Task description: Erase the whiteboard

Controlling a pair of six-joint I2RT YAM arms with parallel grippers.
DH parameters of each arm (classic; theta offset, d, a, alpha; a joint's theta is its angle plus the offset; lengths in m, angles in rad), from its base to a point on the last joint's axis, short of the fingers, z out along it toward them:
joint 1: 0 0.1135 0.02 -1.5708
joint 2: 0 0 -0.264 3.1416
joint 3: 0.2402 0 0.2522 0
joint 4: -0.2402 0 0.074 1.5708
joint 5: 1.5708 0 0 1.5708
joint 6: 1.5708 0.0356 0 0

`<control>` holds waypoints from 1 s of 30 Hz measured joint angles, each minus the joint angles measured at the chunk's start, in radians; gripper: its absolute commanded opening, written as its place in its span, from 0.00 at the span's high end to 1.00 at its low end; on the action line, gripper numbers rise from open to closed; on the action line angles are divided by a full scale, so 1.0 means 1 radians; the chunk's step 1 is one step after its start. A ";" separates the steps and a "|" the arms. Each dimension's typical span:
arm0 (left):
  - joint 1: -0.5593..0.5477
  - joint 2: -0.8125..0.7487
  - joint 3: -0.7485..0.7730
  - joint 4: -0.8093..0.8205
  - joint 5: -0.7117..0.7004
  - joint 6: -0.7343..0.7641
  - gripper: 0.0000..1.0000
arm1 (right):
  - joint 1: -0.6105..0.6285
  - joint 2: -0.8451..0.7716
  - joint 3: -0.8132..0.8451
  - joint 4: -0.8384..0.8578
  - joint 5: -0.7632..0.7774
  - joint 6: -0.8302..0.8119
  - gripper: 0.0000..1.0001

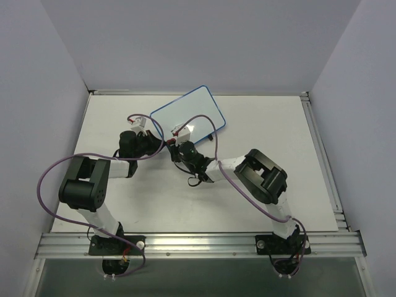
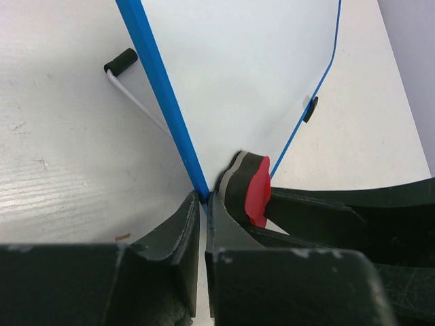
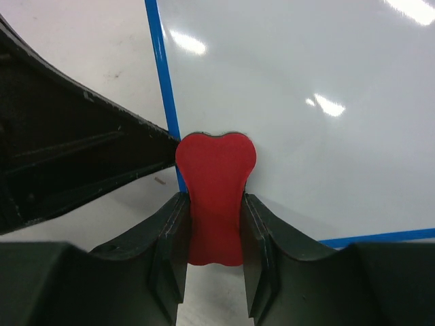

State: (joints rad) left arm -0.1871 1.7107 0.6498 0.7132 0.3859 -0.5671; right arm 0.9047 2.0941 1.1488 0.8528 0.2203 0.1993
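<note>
The whiteboard (image 1: 189, 111) lies toward the far middle of the desk (image 1: 278, 124), turned at an angle so that one rounded corner points at the back wall. Its thin blue rim (image 2: 160, 88) runs around a plain white face that catches bright reflections of the lights.

The left pincer (image 2: 202, 204) is clenched on that rim at the board's near edge. The blue strip is pinched in the narrow slit between its two dark fingers (image 2: 180, 231). In the left wrist view, a small black foot (image 2: 121, 62) on a thin white wire leg (image 2: 139, 102) sticks out beside the rim over the desk. A second black foot (image 2: 310, 109) sits on the opposite edge of the board.

The right pincer (image 3: 216, 204) is clamped on a red eraser (image 3: 216, 163), gripping it by its narrow waist with one finger on each side. The eraser's rounded head rests at the board's near corner, overlapping the blue rim and touching the white face. From the left wrist camera the eraser shows a dark felt layer (image 2: 234, 183) under the red back, pressed toward the board just beside the left pincer's grip. The two pincers are very close together at this corner, and the left arm's dark finger fills the left of the right wrist view.
</note>
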 measured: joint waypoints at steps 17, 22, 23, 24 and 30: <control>-0.004 -0.002 0.003 0.005 0.005 0.003 0.98 | -0.072 -0.056 -0.077 -0.028 -0.137 0.090 0.93; -0.004 -0.002 0.003 0.005 0.005 0.003 0.98 | -0.091 -0.059 -0.080 -0.027 -0.194 0.112 0.93; -0.004 -0.002 0.003 0.005 0.005 0.003 0.98 | -0.094 -0.059 -0.079 -0.028 -0.202 0.115 0.93; -0.004 -0.002 0.003 0.005 0.005 0.003 0.98 | -0.096 -0.059 -0.079 -0.029 -0.208 0.116 0.93; -0.004 -0.002 0.004 0.005 0.002 0.004 0.98 | -0.101 -0.053 -0.018 -0.106 -0.225 0.120 0.93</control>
State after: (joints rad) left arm -0.1909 1.7092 0.6537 0.7181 0.3878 -0.5632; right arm 0.8036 2.0411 1.1305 0.7467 -0.0048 0.3195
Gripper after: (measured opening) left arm 0.112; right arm 0.313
